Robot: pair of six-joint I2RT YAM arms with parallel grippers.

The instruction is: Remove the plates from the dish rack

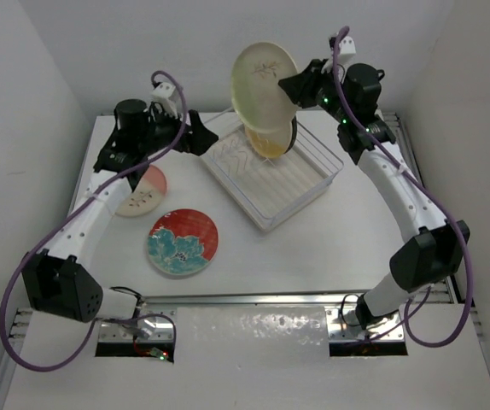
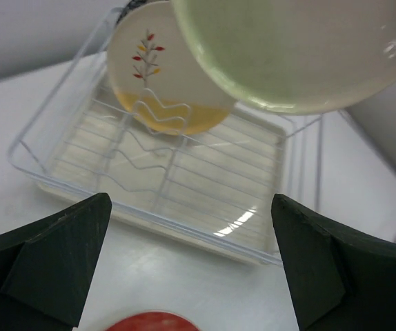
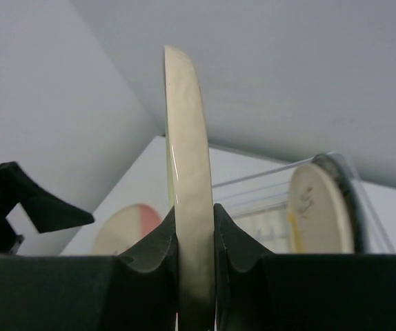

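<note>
White walls (image 1: 142,51) close in the left, far and right sides of a matte white table (image 1: 313,248). A strip of bare metal rail (image 1: 253,299) runs along the table's near edge, between the two arm bases.

The rectangular white wire dish rack with a ridged tray base (image 1: 275,175) sits askew on the far half of the table, a little right of centre. At its far end a cream round plate with a yellow lower part and a small red-and-yellow sprig motif (image 2: 163,69) stands upright in the prongs. Just behind it is the dark rim of another plate (image 3: 343,200).

A cream round plate with a pale green part and a fine branch motif (image 1: 265,81) hangs in the air above the rack's far end. The right gripper (image 3: 194,234) pinches its rim between closed fingers.

A red-and-teal floral round plate (image 1: 183,243) lies flat left of centre, towards the near edge. A cream round plate with a pink-red sector (image 1: 141,191) lies flat by the left edge, just beyond it and apart from it.

The left gripper (image 2: 191,262) hovers just left of the rack and faces it, its fingers spread wide and holding nothing.
</note>
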